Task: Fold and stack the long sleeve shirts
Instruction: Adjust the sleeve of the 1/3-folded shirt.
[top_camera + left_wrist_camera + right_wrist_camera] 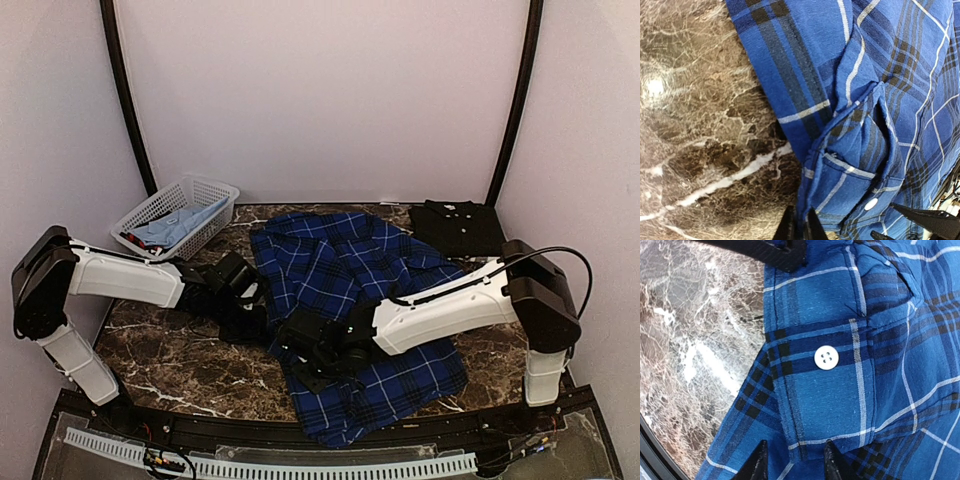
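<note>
Basket (175, 215): it sits at the back left, off my working area, with some light-blue cloth inside. I leave it alone.
Left claw (801, 226): it is down at the left edge of the plaid shirt (350, 265), tips pressed almost together with the hem pinched between them. I read this as an anchor, so the cloth can be lifted or pulled taut.
Plaid shirt: it lies spread and rumpled across the middle of the table (170, 360), its lower end reaching the near edge. It is not yet folded, so I judge its fold is only starting.
Right claw (796, 460): it is low over a buttoned band of the plaid shirt, near that same left side. The tips are spread with the band's end between them and the button (826, 359) just beyond. I see nothing clamped. From here, closing would give me a second hold beside the left one.
Black shirt (458, 227): it lies folded at the back right, near the plaid shirt's far corner. It is probably the base of the stack.
Risk: two holds this close together may bunch the cloth rather than spread it.
</note>
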`<act>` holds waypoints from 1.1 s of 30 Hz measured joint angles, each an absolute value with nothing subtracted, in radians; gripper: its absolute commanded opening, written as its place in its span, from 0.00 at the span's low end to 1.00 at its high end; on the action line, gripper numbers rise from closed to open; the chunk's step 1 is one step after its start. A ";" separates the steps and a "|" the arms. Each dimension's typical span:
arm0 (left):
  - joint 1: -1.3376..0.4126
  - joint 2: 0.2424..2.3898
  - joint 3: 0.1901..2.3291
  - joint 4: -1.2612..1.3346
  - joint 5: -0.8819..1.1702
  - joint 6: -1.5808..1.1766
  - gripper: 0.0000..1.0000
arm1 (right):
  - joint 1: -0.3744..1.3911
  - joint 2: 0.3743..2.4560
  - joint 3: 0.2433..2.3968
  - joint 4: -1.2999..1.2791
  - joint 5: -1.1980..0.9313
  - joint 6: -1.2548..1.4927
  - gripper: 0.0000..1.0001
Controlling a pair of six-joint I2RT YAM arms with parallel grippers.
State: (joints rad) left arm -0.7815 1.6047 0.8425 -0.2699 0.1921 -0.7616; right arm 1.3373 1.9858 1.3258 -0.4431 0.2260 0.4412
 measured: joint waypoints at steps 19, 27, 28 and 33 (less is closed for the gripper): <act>-0.781 1.605 0.870 -0.288 0.221 -0.748 0.00 | 1.354 2.035 1.362 -0.466 0.300 0.437 0.16; -0.781 1.606 0.896 -0.316 0.226 -0.732 0.00 | 1.355 2.045 1.383 -0.497 0.341 0.452 0.00; -0.781 1.607 0.899 -0.319 0.226 -0.728 0.00 | 1.355 2.045 1.386 -0.501 0.343 0.454 0.00; -0.781 1.609 0.909 -0.347 0.231 -0.710 0.00 | 1.355 2.044 1.397 -0.524 0.356 0.454 0.00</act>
